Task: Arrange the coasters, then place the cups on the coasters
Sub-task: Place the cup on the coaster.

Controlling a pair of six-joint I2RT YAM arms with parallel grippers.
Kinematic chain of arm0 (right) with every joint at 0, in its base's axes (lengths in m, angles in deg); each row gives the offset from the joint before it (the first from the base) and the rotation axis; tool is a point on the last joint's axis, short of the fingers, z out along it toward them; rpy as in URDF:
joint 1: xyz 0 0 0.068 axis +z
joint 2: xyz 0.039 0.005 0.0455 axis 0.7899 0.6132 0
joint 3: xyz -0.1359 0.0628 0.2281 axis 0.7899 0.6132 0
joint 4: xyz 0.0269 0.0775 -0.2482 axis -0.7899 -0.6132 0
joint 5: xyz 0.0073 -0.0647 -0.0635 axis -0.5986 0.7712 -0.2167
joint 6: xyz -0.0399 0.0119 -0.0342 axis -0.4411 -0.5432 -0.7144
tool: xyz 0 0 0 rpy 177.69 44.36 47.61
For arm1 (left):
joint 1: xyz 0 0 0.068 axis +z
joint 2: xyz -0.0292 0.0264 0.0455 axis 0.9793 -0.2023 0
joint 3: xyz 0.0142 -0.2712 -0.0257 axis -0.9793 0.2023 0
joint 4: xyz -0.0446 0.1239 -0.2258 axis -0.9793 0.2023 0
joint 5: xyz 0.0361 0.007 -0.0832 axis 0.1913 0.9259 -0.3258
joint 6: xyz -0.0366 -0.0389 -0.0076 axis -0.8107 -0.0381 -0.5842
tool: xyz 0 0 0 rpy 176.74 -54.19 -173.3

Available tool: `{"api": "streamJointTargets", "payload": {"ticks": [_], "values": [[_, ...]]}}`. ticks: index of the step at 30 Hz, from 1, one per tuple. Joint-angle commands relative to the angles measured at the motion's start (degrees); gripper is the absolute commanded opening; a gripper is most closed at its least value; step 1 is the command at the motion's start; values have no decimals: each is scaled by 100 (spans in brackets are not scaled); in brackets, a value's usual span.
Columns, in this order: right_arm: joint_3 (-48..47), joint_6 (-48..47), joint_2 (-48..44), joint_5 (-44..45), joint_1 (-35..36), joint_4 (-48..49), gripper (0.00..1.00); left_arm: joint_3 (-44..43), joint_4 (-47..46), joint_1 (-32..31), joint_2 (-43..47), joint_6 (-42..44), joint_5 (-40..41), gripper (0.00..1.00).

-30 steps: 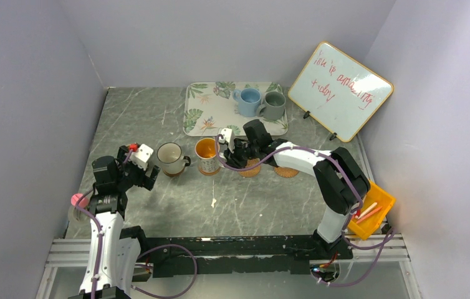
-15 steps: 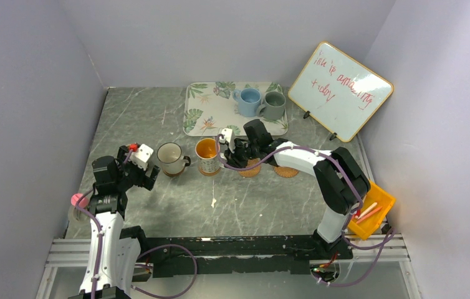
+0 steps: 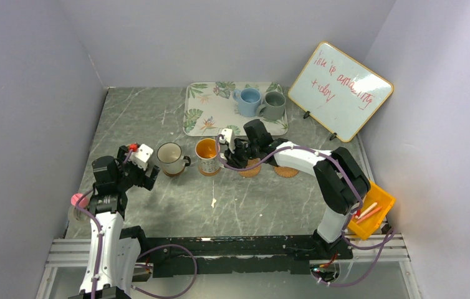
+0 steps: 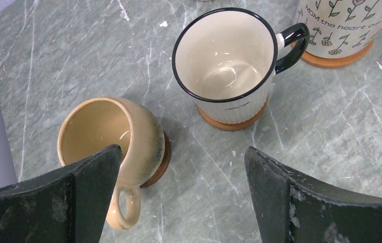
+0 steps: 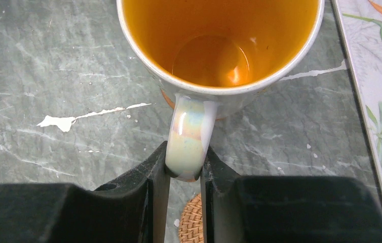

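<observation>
My right gripper (image 5: 185, 162) is shut on the handle of the patterned cup (image 5: 219, 45) with the orange inside, which stands on a smooth brown coaster (image 4: 337, 59). To its left stands the white cup (image 4: 227, 66) with the dark rim on another brown coaster (image 4: 232, 124). The tan cup (image 4: 113, 139) rests on a dark coaster (image 4: 161, 162) beside my left gripper (image 4: 181, 202), which hangs open above the table. Two bare woven coasters (image 3: 249, 168) (image 3: 287, 171) lie under the right arm. The light blue cup (image 3: 248, 101) and the grey-green cup (image 3: 273, 106) stand on the leaf-print tray (image 3: 211, 106).
A whiteboard (image 3: 340, 90) leans at the back right. A yellow bin (image 3: 371, 212) with pens sits by the right arm's base. A small white chip (image 3: 213, 202) lies on the grey marble table in front of the cups.
</observation>
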Motion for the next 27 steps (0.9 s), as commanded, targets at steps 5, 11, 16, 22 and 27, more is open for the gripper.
{"api": "streamJointTargets", "payload": {"ticks": [5, 11, 16, 22, 27], "values": [[-78, -199, -275, -340, -1, 97, 19, -15, -10, 30, 60, 61, -162, 96], [-58, -209, -301, -389, 0, 106, 19, -15, -16, 30, 57, 61, -154, 96], [-140, -115, -247, -370, -15, 39, 19, -15, -16, 30, 52, 61, -161, 96], [-180, -60, -247, -450, -17, -6, 20, -15, -7, 30, 52, 61, -162, 96], [-206, -127, -255, -556, -17, -104, 21, -16, -8, 27, 52, 61, -160, 96]]}}
